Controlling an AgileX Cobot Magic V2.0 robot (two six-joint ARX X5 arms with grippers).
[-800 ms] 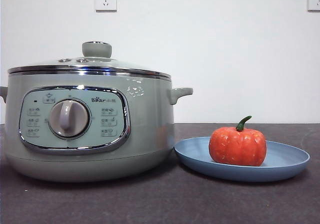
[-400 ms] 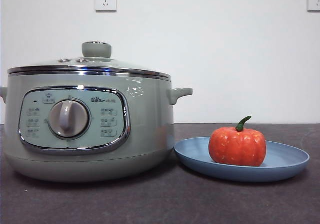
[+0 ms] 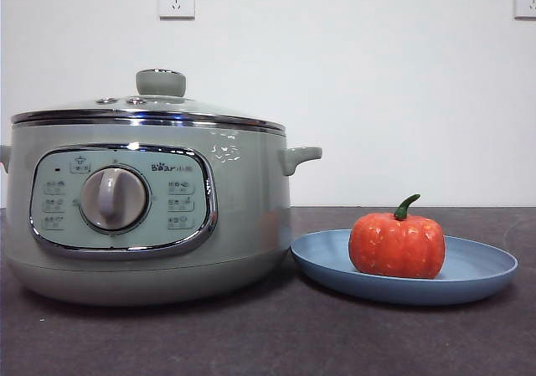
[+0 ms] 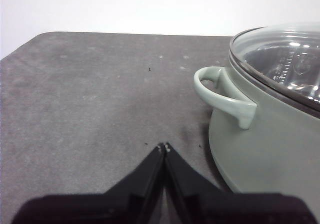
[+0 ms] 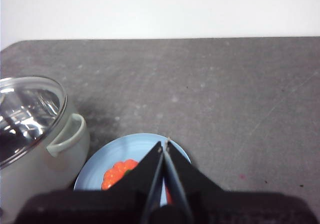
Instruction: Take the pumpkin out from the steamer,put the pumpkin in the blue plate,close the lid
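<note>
Over on the lower right of the front view, the pumpkin [image 3: 397, 245] is sitting upright on the blue plate [image 3: 477, 280], green stem curling up, and just left of it the steamer [image 3: 243, 217] fills the left half with the lid [image 3: 151, 108] seated flat on its chrome rim. So as far as I can judge, all three steps look done already.

Handling-wise, my guess: the pumpkin looks like a light toy, probably firm, with shallow ribs that would give jaws something to bite on across its middle; the stem seems too thin and curved to trust. The lid is glass with a metal band, so heavier and breakable, and the stubby knob [image 3: 161, 82] is the obvious place to grab it.

Neither arm shows in the front view at all, you need the wrist cams for that. The left gripper [image 4: 164, 146] has its jaws pressed together, holding nothing, above bare table [image 4: 90, 99] with the steamer's side handle [image 4: 220, 92] at the right of its picture. The right gripper [image 5: 164, 143] is likewise closed up and empty, hanging above the plate with the pumpkin partly hidden behind its jaws. Those wrist cams also look down through the glass, though I can't tell what's inside, while only the front view shows the dial [image 3: 114, 198] and panel
</note>
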